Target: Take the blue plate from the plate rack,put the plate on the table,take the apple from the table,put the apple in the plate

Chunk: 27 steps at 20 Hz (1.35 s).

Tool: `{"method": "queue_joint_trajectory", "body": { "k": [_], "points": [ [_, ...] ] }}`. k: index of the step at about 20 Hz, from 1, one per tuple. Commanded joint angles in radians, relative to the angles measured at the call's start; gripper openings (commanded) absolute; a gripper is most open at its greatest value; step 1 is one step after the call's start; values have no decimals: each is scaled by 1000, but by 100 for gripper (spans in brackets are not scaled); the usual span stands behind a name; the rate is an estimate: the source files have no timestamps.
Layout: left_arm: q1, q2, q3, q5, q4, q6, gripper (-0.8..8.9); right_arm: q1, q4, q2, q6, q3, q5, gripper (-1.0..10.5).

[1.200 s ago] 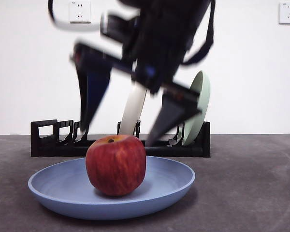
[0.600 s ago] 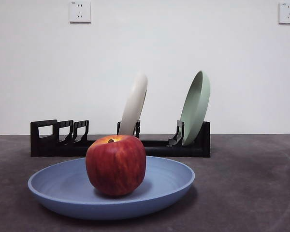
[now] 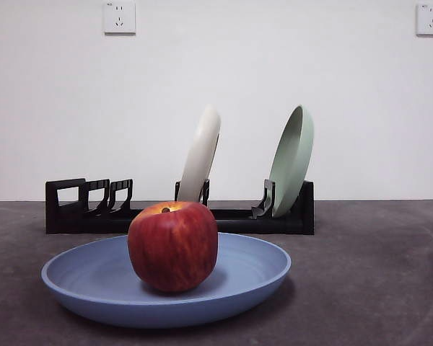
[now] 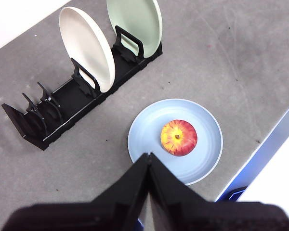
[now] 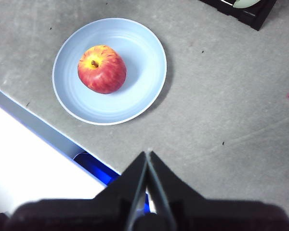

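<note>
The red apple [image 3: 173,246] sits in the middle of the blue plate [image 3: 79,277], which lies flat on the dark grey table [image 3: 368,274] in front of the black plate rack [image 3: 72,209]. From above, the apple [image 4: 178,137] rests in the blue plate [image 4: 144,139], with the plate rack [image 4: 67,101] beyond it. The apple [image 5: 101,69] and blue plate [image 5: 144,62] also show in the right wrist view. My left gripper [image 4: 148,156] is shut and empty, high above the table. My right gripper [image 5: 147,154] is shut and empty too, well above the plate.
A cream-white plate [image 3: 202,155] and a pale green plate [image 3: 292,160] stand upright in the rack. The rack's left slots [image 3: 94,194] hold nothing. The table's near edge [image 4: 274,139] runs close to the blue plate. Two wall sockets [image 3: 120,17] are on the white wall.
One second ago an arm with open jaws hung over the apple in the front view. It has risen out of that view; apple and plate have not moved.
</note>
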Motion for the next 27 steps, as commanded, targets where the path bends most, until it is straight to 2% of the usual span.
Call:
{"method": "queue_joint_trajectory", "body": {
  "k": [1, 6, 7, 8, 10, 12, 13, 15, 16, 18, 19, 21, 23, 27],
  "points": [
    [2, 23, -2, -3, 5, 11, -4, 1, 2, 0, 0, 1, 3, 1],
    [32, 46, -2, -1, 6, 11, -4, 1, 1, 1, 0, 1, 4, 1],
    [52, 46, -2, -7, 8, 50, -4, 1, 1, 0, 0, 1, 3, 1],
    [91, 46, -2, -11, 16, 145, -4, 1, 1, 0, 0, 1, 3, 1],
    [206, 45, -2, 42, 26, 212, -4, 1, 1, 1, -1, 1, 3, 1],
    [351, 37, -18, 156, 85, 300, -4, 1, 1, 0, 0, 1, 3, 1],
    [443, 19, -53, 247, 177, 383, -4, 1, 1, 0, -1, 1, 3, 1],
    [621, -35, -173, 478, 406, 517, -4, 1, 1, 0, -1, 1, 3, 1],
    [711, -73, -263, 607, 544, 538, -4, 1, 1, 1, 0, 1, 3, 1],
    [867, -160, -470, 778, 806, 518, -4, 1, 1, 0, -1, 1, 3, 1],
    [933, -207, -575, 801, 910, 487, -4, 1, 1, 1, 0, 1, 3, 1],
    [1050, -314, -772, 801, 1054, 432, -4, 1, 1, 0, 0, 1, 3, 1],
    [1145, -430, -954, 782, 1138, 397, -4, 1, 2, 0, 0, 1, 3, 1],
    [1247, -637, -1238, 693, 1238, 340, -4, 1, 1, 0, -1, 1, 3, 1]
  ]
}}
